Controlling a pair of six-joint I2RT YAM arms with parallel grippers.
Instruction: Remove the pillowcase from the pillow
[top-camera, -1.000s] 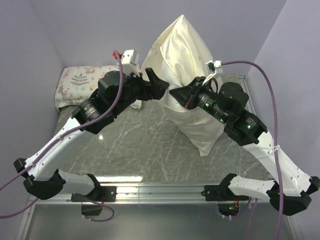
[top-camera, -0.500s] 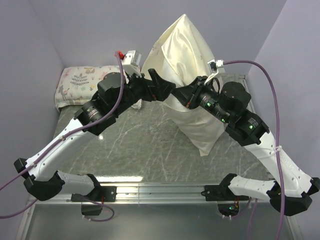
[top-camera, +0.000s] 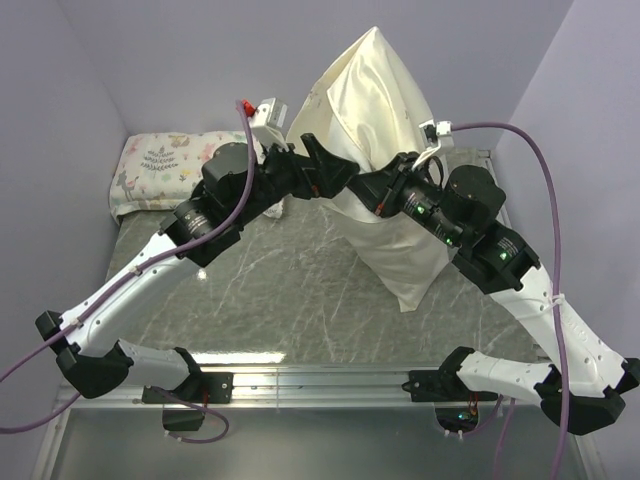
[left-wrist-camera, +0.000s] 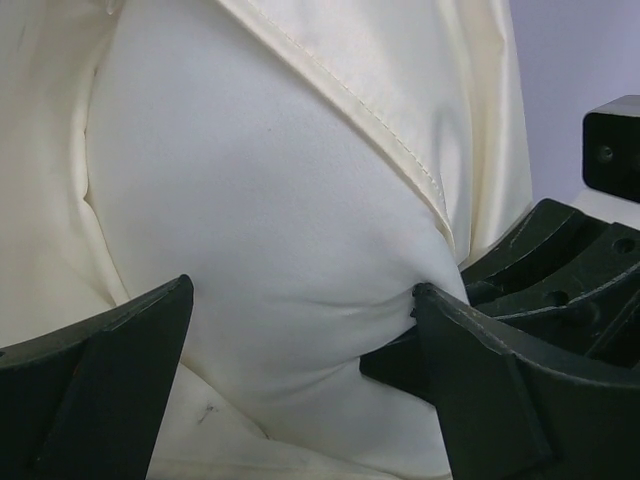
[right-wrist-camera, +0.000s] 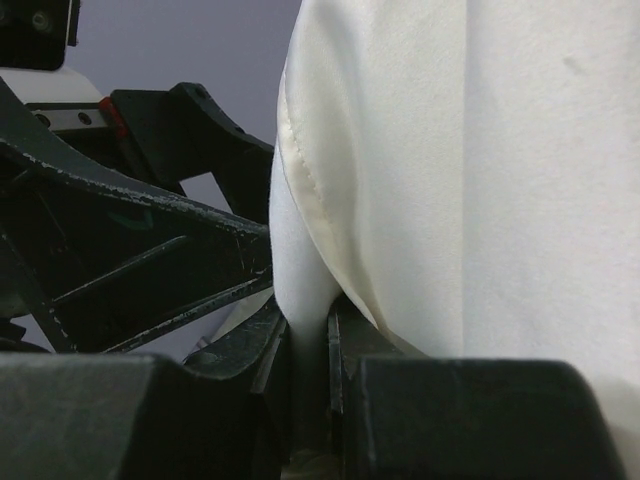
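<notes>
On my top feed the large cream, slightly shiny pillowcase (top-camera: 365, 95) stands on end at the back right of the grey marbled tabletop (top-camera: 290, 290), with its upper corner peaked against the rear wall. It holds the big plain white pillow (left-wrist-camera: 260, 220) — through the left wrist camera I see that matte white body bulging out past the case's stitched hem, which runs diagonally across it. The case fabric is creased and folded around the opening.

My left gripper (left-wrist-camera: 300, 385) is spread wide, one finger on either side of the white bulge, clamping nothing. My right gripper (right-wrist-camera: 308, 345) is closed tight on a thin fold of the white pillow, just beside the cream hem. A smaller floral-print pillow (top-camera: 165, 170) lies flat at the back left, well apart from the arms.
</notes>
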